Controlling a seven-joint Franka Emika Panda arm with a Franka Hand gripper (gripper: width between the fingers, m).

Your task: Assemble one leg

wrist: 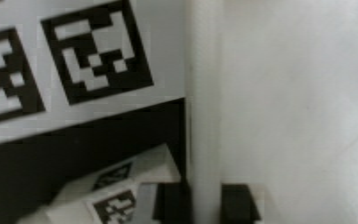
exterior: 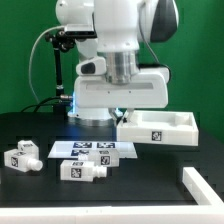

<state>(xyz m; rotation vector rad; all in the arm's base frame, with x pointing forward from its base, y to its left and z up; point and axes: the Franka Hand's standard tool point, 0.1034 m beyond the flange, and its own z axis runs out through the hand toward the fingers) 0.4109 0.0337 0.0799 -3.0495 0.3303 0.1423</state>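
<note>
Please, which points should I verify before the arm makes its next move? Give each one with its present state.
1. The pincer is empty: no; its tips are closed on the square panel.
2. The pincer is clear of the square panel: no; it is closed on the panel's white wall.
3. The leg at the exterior view's left lies free on the table: ok.
4. The leg before the marker board lies free: ok.
5. The two legs are apart: ok.
6. The marker board carries nothing: ok.
</note>
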